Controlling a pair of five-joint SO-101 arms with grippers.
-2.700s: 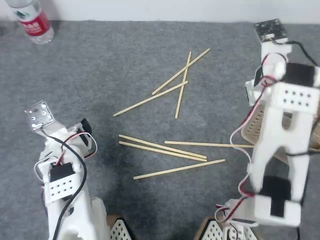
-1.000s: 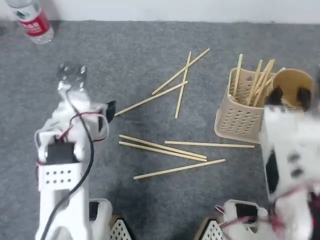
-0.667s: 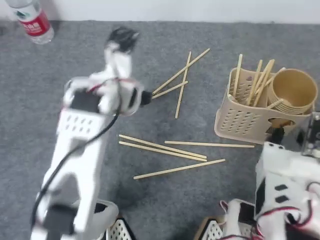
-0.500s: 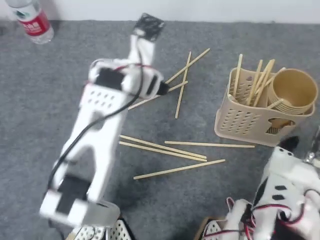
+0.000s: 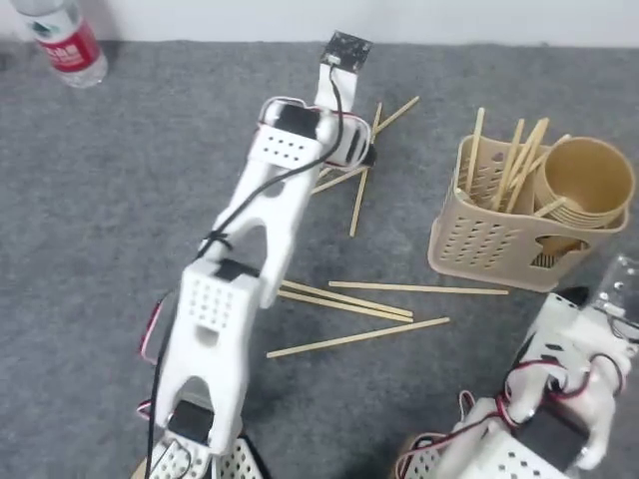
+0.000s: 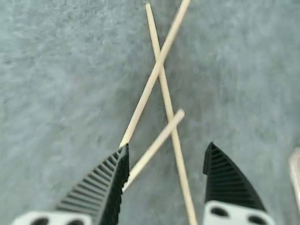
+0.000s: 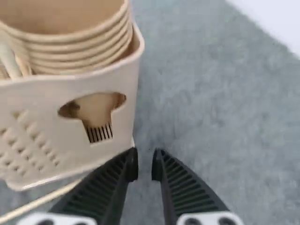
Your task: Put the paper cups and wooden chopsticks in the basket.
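Note:
Three crossed wooden chopsticks (image 5: pixel 361 190) lie on the grey carpet at the far middle. My left gripper (image 5: pixel 359 158) hovers over them, open. In the left wrist view my left gripper (image 6: pixel 166 152) straddles one chopstick (image 6: pixel 157 143) where it crosses another (image 6: pixel 169 122). More chopsticks (image 5: pixel 344 299) lie loose mid-table. The beige basket (image 5: pixel 484 244) at the right holds stacked paper cups (image 5: pixel 589 178) and several upright chopsticks (image 5: pixel 519 155). My right gripper (image 7: pixel 144 161) is shut on nothing, just in front of the basket (image 7: pixel 56 126) and its cups (image 7: pixel 70 33).
A plastic water bottle (image 5: pixel 65 40) with a red label stands at the far left corner. The left arm (image 5: pixel 250 259) stretches across the middle of the carpet, over the ends of the loose chopsticks. The right arm (image 5: pixel 564 369) sits low at the near right.
The left arm swung from the near left out to the far chopstick cluster. The right arm pulled back from over the basket to the near right corner, uncovering basket and cups.

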